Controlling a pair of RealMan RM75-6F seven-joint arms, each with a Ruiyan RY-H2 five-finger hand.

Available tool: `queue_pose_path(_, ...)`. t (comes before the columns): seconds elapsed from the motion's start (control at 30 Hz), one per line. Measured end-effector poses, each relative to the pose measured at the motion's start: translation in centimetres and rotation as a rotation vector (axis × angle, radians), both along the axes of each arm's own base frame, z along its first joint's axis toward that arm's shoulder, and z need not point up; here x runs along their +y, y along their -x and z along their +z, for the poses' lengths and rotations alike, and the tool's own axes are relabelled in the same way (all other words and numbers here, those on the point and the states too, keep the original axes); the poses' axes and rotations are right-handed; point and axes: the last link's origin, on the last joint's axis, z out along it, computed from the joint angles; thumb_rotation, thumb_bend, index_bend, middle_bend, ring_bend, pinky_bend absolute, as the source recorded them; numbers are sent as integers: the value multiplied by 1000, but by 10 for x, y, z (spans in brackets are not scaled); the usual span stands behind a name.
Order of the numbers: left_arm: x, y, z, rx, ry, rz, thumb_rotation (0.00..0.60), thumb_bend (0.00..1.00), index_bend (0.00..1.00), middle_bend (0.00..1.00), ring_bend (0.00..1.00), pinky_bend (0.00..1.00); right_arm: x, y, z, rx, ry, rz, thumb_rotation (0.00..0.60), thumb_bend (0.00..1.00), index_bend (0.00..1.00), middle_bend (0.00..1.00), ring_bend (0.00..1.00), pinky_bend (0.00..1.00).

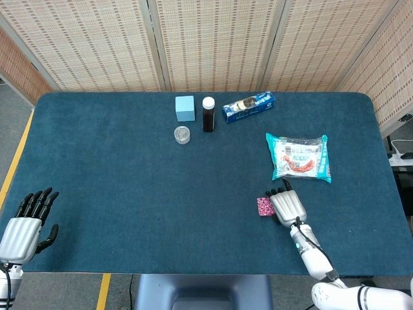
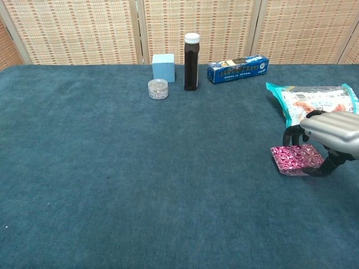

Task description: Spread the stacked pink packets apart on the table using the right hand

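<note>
The stack of pink patterned packets (image 1: 264, 206) (image 2: 293, 158) lies on the blue table near the front right. My right hand (image 1: 288, 205) (image 2: 331, 130) arches over the stack's right part. Its fingers curl down at the far edge and its thumb sits against the near right edge, so it grips the stack. The packets still lie one on top of another. My left hand (image 1: 26, 223) hangs off the table's front left corner with fingers apart, holding nothing; the chest view does not show it.
A teal snack bag (image 1: 299, 156) (image 2: 314, 101) lies just behind the right hand. At the back stand a blue box (image 1: 248, 106) (image 2: 238, 68), a dark bottle (image 1: 208, 114) (image 2: 192, 61), a light blue cube (image 1: 185, 108) (image 2: 163, 67) and a small jar (image 1: 182, 134) (image 2: 158, 88).
</note>
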Motion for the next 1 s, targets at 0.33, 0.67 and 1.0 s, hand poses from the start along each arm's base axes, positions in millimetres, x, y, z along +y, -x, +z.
queue_pose_path(0.33,0,1,1,-2,-5,1,600,485,0,0,0,73,1,-8,8,-37,18,17,600,264,549,438,297,0)
queue_pose_path(0.67,-1,1,3,-5,-8,-1,600,486,0,0,0,73,-5,-56,5,-143,14,94,600,263,553,440,297,0)
queue_pose_path(1.0,-1,1,3,-9,-7,0,600,486,0,0,0,73,-6,-82,-37,-128,-44,132,600,263,374,422,282,0)
